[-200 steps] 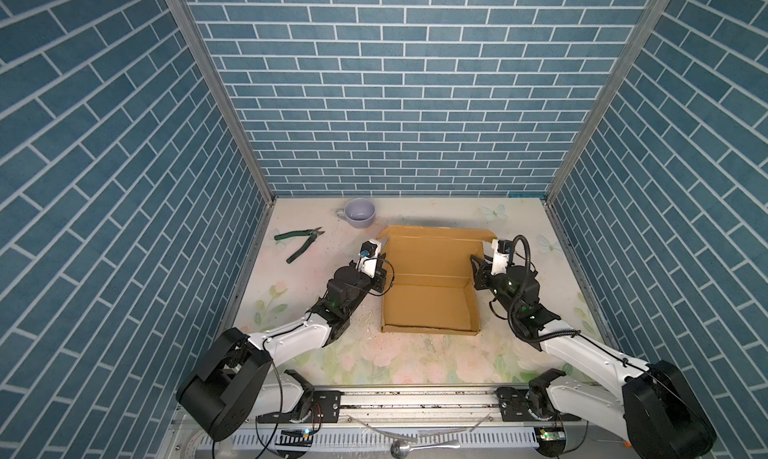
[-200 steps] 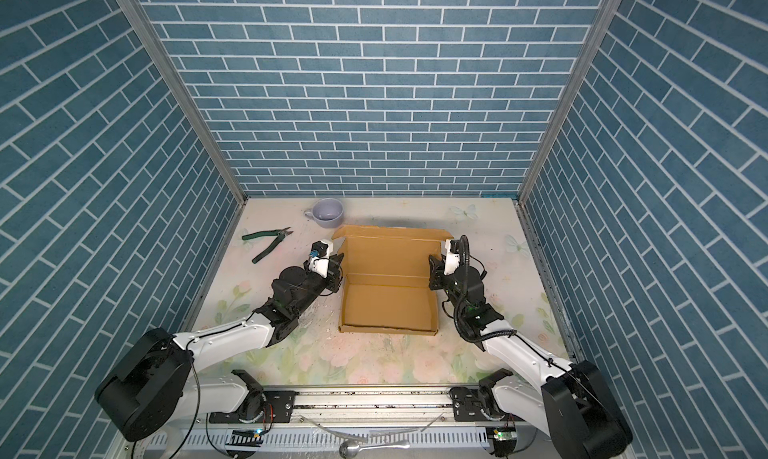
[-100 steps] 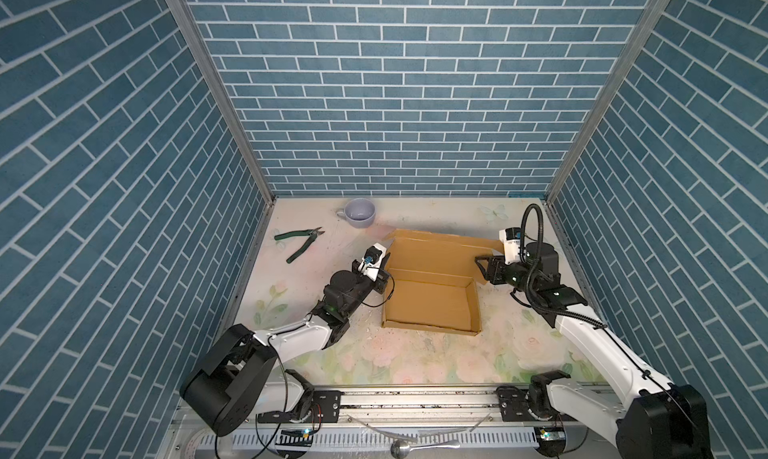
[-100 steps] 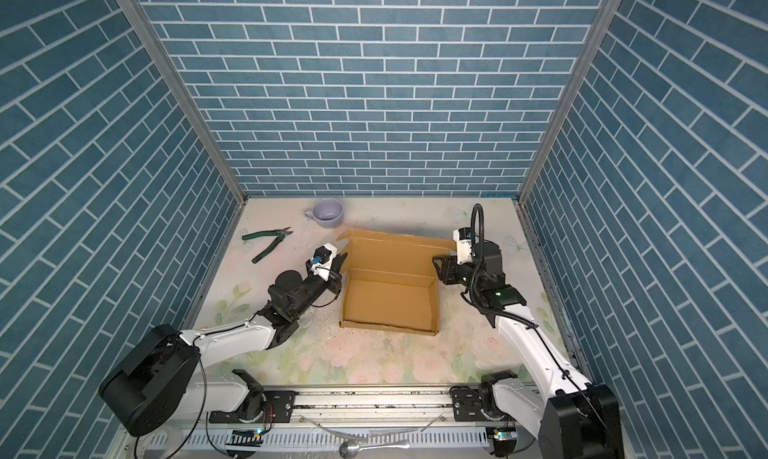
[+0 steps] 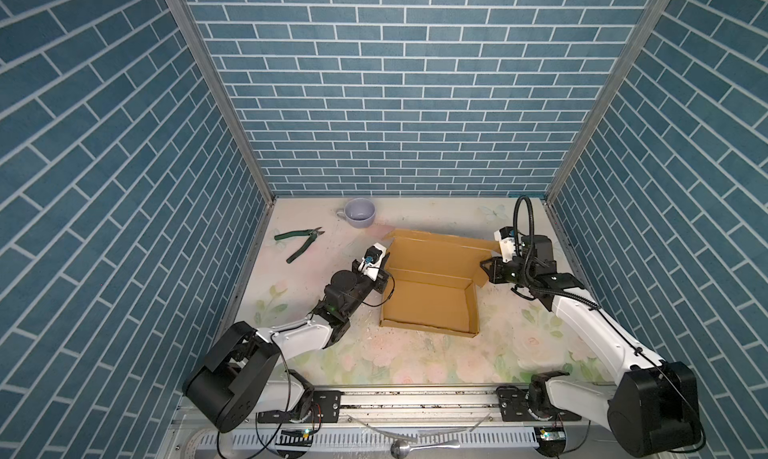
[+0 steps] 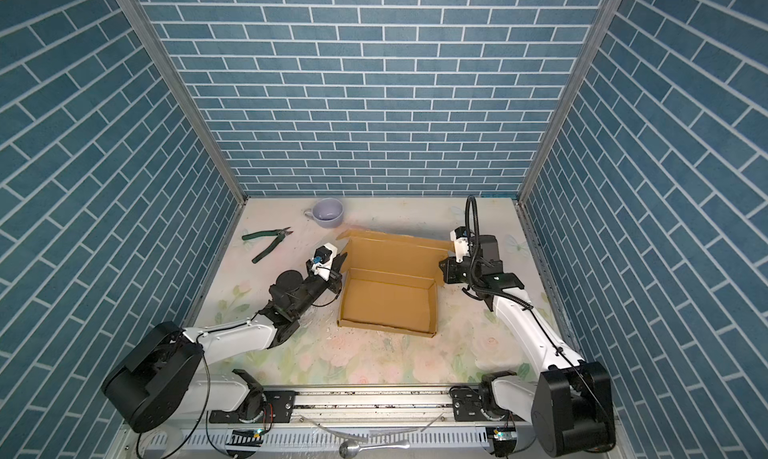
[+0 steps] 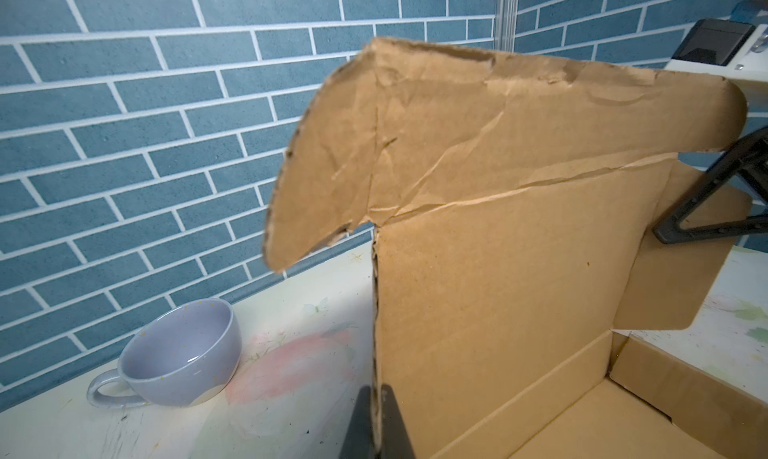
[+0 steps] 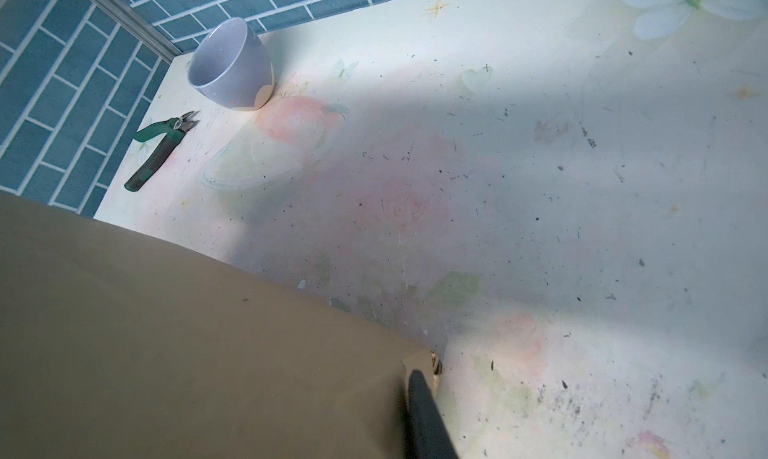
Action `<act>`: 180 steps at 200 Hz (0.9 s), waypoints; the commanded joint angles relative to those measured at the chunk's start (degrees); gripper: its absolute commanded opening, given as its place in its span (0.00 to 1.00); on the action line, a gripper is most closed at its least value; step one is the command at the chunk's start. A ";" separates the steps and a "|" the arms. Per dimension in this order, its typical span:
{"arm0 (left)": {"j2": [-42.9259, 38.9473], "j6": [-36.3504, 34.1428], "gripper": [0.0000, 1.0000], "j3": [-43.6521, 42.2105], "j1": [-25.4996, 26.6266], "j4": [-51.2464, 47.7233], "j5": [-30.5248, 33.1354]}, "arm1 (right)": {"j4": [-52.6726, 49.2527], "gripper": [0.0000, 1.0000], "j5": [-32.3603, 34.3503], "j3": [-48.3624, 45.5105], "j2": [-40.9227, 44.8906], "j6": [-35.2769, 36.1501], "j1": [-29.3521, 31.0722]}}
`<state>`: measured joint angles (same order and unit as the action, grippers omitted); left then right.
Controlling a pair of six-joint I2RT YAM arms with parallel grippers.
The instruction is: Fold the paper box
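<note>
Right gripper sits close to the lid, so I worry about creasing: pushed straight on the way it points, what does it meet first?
The paper box: its raised cardboard lies against the right gripper's visible finger. Beyond that, probably bare table; depth is unclear.

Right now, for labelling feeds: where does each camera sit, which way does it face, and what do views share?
Both top views: high over the front rail, looking down at the paper box; both arms show, left gripper and right gripper at its lid.
Left wrist: low beside the box, facing the back wall; its fingers pinch the raised lid's edge.
Right wrist: above the lid, looking toward the back-left corner; one finger shows.
Shared: both wrist views catch the lilac cup.
</note>
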<state>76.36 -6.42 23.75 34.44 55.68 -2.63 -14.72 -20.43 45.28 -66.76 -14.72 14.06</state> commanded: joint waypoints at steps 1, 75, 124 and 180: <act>-0.19 2.03 0.00 -0.02 0.10 1.70 0.45 | -2.52 0.07 2.56 1.28 1.95 -4.50 2.38; -0.53 5.55 0.00 -3.79 1.69 5.41 3.88 | 11.01 0.00 20.09 -7.82 7.55 -22.83 15.10; -2.46 6.66 0.00 -7.97 1.69 5.93 7.01 | 14.75 0.00 29.46 -10.56 9.69 -26.25 20.96; -5.12 10.48 0.03 -9.56 1.69 2.79 8.52 | 17.84 0.00 32.14 -12.18 8.91 -23.56 25.60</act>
<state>72.73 1.37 15.16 35.55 62.43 5.63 -2.68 10.11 34.33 -58.19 -35.77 37.50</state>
